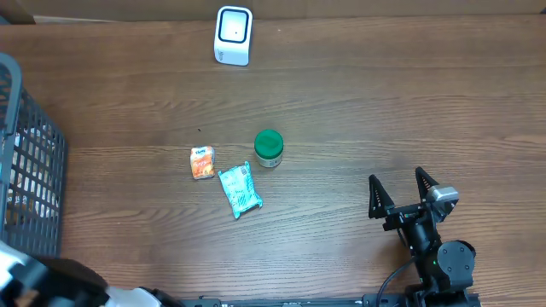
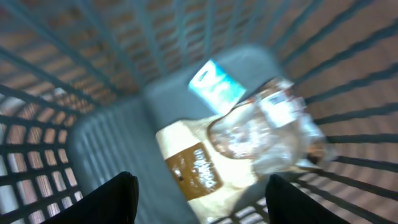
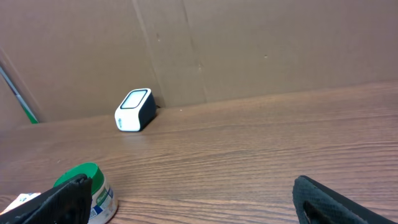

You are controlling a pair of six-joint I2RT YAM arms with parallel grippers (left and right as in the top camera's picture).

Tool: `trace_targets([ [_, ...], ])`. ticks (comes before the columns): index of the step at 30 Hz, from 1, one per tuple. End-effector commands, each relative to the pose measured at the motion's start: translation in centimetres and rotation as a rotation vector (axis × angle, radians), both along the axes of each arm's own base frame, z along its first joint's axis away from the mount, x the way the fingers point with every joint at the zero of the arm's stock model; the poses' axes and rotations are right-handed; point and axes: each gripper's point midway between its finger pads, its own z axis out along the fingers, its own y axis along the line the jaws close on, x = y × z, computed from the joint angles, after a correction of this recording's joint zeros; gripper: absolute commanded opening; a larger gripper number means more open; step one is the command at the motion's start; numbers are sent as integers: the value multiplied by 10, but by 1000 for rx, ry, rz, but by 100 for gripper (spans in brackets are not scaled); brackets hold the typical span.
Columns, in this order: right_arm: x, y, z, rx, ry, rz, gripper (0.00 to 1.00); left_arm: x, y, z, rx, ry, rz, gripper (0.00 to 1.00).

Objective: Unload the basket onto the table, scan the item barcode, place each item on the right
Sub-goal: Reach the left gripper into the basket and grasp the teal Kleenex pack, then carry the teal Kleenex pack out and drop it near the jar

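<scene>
The white barcode scanner stands at the table's far edge and shows again as the scanner in the right wrist view. An orange packet, a teal packet and a green-lidded jar lie mid-table. My right gripper is open and empty to their right, the jar well off to its left. My left gripper hangs open over the basket floor, nothing between its fingers. Below it lie a cream pouch, a clear bag and a blue-white packet. That view is blurred.
The grey wire basket stands at the table's left edge. A blurred white part of the left arm shows at the lower left corner. A cardboard wall backs the table behind the scanner.
</scene>
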Motion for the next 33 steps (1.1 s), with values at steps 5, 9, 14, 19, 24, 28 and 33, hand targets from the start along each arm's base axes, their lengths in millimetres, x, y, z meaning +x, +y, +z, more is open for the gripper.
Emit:
trace_targets([
  [5,0,-1,-2,-5,-2,-8,100,23,41,-98,-122,96,-15,71],
  [9,0,-1,-2,-5,-2,-8,100,42,68,-153,-117,122,-60,77],
  [14,0,-1,-2,-5,-2,-8,100,66,86,-192,-91,104,-144,73],
  [19,0,-1,-2,-5,-2,-8,100,84,85,-220,-109,77,-183,72],
  [24,0,-1,-2,-5,-2,-8,100,88,81,-233,-125,89,-193,70],
  [28,0,-1,-2,-5,-2,-8,100,86,78,-234,-139,97,-193,39],
  [33,0,-1,-2,-5,-2,-8,100,79,69,-238,-180,121,-193,4],
])
